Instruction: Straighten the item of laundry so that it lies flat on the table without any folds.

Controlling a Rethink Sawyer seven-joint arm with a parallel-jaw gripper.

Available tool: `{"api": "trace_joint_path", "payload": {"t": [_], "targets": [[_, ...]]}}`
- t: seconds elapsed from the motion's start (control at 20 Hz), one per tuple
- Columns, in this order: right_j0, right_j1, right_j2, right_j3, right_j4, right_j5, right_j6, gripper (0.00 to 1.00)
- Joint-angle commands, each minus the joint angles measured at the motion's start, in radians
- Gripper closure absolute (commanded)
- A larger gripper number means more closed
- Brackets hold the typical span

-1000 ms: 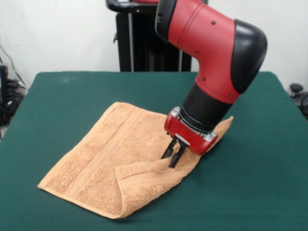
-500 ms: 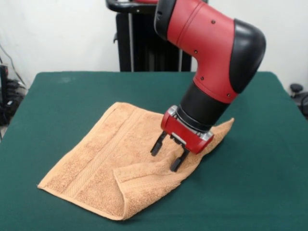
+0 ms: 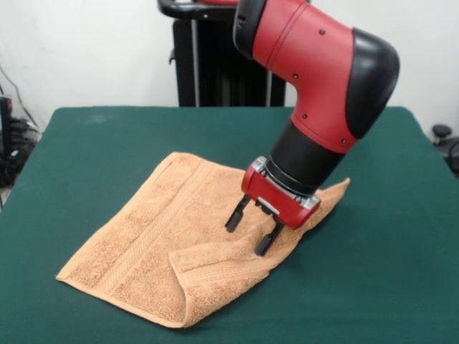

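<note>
We can read no label or writing anywhere. The gripper [image 3: 249, 234] stands with its fingers spread and empty, tips just above the towel [image 3: 165, 240], whose folded-over corner lies directly below it on the table [image 3: 373, 272].

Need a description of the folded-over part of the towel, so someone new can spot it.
On the green table lies one orange-tan towel. The fold is at its near right corner, just below the open gripper. It is the only doubled flap, its border band facing up; the rest lies flat.
</note>
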Motion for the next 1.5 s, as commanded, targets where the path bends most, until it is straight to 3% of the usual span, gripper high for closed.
{"api": "trace_joint_path", "payload": {"t": [0.05, 0.45, 0.65, 0.9, 1.5], "targets": [[-0.003, -0.071, 0.162, 0.032, 0.001, 0.025, 0.209, 0.00], [-0.121, -0.343, 0.279, 0.264, -0.110, -0.003, -0.027, 0.00], [-0.175, -0.429, 0.312, 0.311, -0.177, 0.014, -0.064, 0.00], [-0.227, -0.473, 0.354, 0.332, -0.266, -0.002, -0.054, 0.00], [-0.253, -0.436, 0.414, 0.363, -0.396, -0.164, 0.097, 0.00]]}}
